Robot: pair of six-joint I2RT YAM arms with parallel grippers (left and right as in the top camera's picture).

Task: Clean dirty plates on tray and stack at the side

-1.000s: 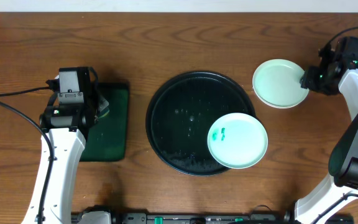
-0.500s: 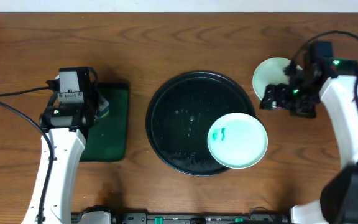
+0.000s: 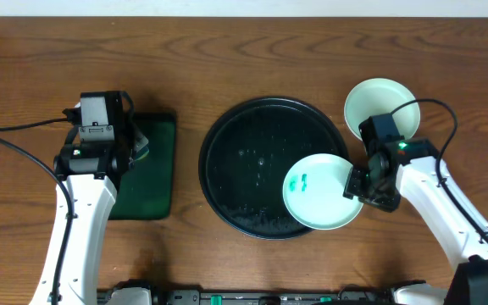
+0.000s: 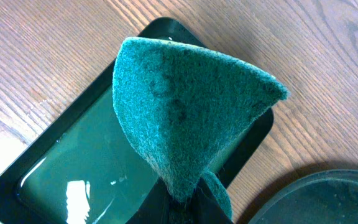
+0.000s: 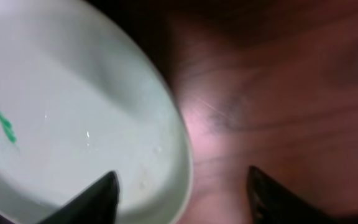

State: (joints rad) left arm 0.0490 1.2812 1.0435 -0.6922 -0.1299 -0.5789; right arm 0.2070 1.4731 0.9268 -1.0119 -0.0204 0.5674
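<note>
Overhead view: smudged plate (image 3: 322, 193) lies on the black tray (image 3: 227, 161), near-right part, overhanging the rim. Right gripper (image 5: 182, 175) has jaws spread astride the plate's rim. Another pale plate (image 3: 374, 99) sits on the table beside the tray, and left gripper (image 3: 139, 148) pinches a green sponge (image 4: 185, 118) over the small rectangular tray (image 4: 17, 186).

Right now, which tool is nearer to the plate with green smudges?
Right. The right tool sits open at the right rim of the smudged plate; the left tool is far beyond the round tray, holding a green pad.
</note>
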